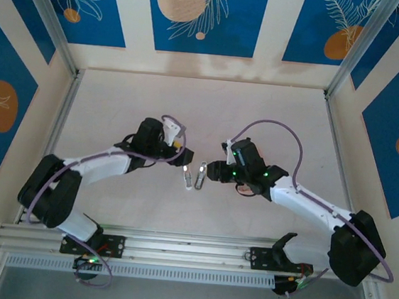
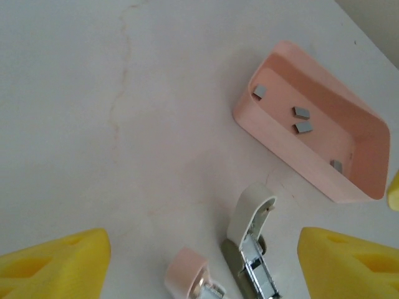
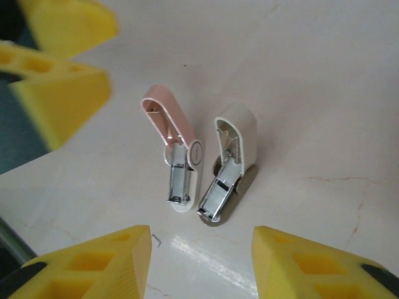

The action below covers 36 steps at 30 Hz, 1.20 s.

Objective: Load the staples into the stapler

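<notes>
- Four tiny grey metal staple strips (image 2: 301, 113) lie loose in a shallow pink plastic tray (image 2: 280, 148), upper right of the left wrist view, close by the right claw.
- A small pink stapler (image 3: 163, 112) and a small white stapler (image 3: 240, 128) stand just beside each other at the centre of the right wrist view. Both lids are hinged up and both metal channels are exposed.
- The left gripper (image 2: 204, 240) hangs above the pale table (image 2: 93, 93), its yellow fingers spread wide and clamped on nothing.
- The right gripper (image 3: 201, 233), at the bottom of its own view, has its fingers parted and empty, facing the staplers.
- From above, the staplers sit mid-frame between the two claws.
</notes>
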{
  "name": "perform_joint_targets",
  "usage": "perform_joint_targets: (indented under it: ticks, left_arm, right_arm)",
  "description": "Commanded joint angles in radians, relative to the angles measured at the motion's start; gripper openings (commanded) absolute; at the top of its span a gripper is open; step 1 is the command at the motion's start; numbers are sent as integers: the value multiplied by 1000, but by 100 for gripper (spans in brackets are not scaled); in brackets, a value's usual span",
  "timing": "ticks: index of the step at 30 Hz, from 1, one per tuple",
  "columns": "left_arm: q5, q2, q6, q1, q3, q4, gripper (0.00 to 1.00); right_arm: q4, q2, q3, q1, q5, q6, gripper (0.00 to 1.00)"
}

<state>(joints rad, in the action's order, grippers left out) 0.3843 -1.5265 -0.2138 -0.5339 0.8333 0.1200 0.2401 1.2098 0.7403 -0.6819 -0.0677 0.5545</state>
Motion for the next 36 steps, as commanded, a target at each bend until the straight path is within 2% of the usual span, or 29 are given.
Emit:
perform_joint_targets:
  ticks: [1, 8, 13, 22, 26, 29, 32, 36]
  left_arm:
    - [106, -79, 68, 2, 97, -129, 79]
    - [250, -207, 146, -10, 197, -229, 77]
    - [243, -224, 183, -37, 197, -289, 78]
    - [292, -170, 222, -72, 170, -358, 77]
    - [272, -133, 241, -99, 135, -390, 77]
    - [267, -92, 221, -109, 99, -387, 76]
    - [204, -32, 164, -111, 64, -374, 74]
    - [109, 61, -52, -109, -9, -276, 74]
  right_arm:
    - [-28, -34, -28, 1, 42, -17, 48]
    - [-44, -98, -86, 2, 11, -2, 50]
    - [-76, -113, -95, 7, 38, -7, 50]
    - [-95, -131, -103, 7, 43, -13, 50]
    - [-98, -142, -105, 5, 39, -13, 50]
    - [-91, -138, -100, 5, 26, -12, 51]
    - [-81, -135, -93, 1, 11, -5, 51]
    - [-94, -132, -90, -7, 4, 4, 51]
